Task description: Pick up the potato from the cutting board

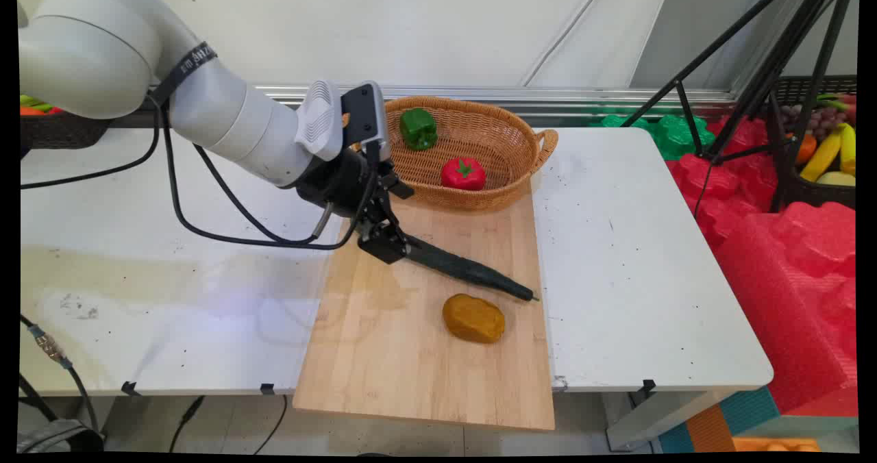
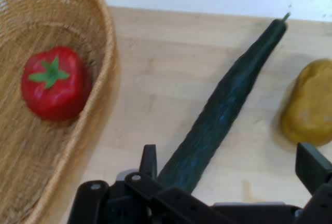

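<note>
Under the open gripper (image 1: 385,242) at one end — cucumber (image 1: 473,272), slanting across the board (image 1: 384,353).

Wicker basket (image 1: 479,196) holds green pepper (image 1: 418,128) and red tomato (image 1: 463,174) — potato (image 1: 473,318) on cutting board (image 1: 384,353)

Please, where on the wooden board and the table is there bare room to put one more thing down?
The wooden board is bare at its near left part, between the potato and the board's left edge. The white table right of the board is bare too. It is crowded around the cucumber, with the gripper at its end, and near the basket behind.
</note>
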Robot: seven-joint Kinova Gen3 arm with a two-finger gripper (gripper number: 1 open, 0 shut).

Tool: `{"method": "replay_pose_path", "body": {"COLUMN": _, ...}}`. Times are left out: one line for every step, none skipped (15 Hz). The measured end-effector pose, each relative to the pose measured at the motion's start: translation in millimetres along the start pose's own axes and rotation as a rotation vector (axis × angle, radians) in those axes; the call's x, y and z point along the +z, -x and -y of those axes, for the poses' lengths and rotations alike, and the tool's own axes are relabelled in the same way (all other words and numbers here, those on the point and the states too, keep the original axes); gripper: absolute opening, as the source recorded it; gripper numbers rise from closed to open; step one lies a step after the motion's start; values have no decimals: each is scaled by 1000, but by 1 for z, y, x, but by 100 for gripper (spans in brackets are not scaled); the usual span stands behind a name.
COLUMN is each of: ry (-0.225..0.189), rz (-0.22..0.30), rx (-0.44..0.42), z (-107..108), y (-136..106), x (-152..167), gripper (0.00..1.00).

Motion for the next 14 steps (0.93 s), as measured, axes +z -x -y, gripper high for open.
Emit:
{"method": "replay_pose_path", "body": {"ry": 8, "rz": -6, "rx": 12, "z": -4, "y": -4, "x": 0, "gripper": 100}}
{"method": "replay_pose_path", "body": {"ry": 22, "rz": -10, "rx": 26, "z": -9, "y": -9, "x": 1, "gripper": 100}}
{"method": "replay_pose_path", "body": {"ry": 35, "rz": -12, "rx": 39, "z": -13, "y": -12, "x": 2, "gripper": 100}}
{"method": "replay_pose_path", "body": {"ry": 47, "rz": -18, "rx": 52, "z": -19, "y": -17, "x": 5, "gripper": 100}}
{"method": "replay_pose_path", "body": {"ry": 57, "rz": -24, "rx": 60, "z": -25, "y": -22, "x": 8, "gripper": 100}}
{"method": "replay_pose_path", "body": {"ry": 66, "rz": -30, "rx": 63, "z": -29, "y": -26, "x": 11, "gripper": 100}}
{"method": "replay_pose_path", "body": {"ry": 74, "rz": -34, "rx": 64, "z": -33, "y": -31, "x": 15, "gripper": 100}}
{"method": "replay_pose_path", "body": {"ry": 80, "rz": -35, "rx": 64, "z": -38, "y": -34, "x": 21, "gripper": 100}}
{"method": "replay_pose_path", "body": {"ry": 85, "rz": -35, "rx": 65, "z": -41, "y": -38, "x": 26, "gripper": 100}}
{"method": "replay_pose_path", "body": {"ry": 88, "rz": -34, "rx": 66, "z": -42, "y": -39, "x": 30, "gripper": 100}}
{"method": "replay_pose_path", "body": {"ry": 92, "rz": -33, "rx": 69, "z": -45, "y": -42, "x": 37, "gripper": 100}}
{"method": "replay_pose_path", "body": {"ry": 96, "rz": -32, "rx": 72, "z": -46, "y": -43, "x": 41, "gripper": 100}}
{"method": "replay_pose_path", "body": {"ry": 101, "rz": -29, "rx": 78, "z": -48, "y": -44, "x": 48, "gripper": 100}}
{"method": "replay_pose_path", "body": {"ry": 109, "rz": -24, "rx": 84, "z": -50, "y": -45, "x": 57, "gripper": 100}}
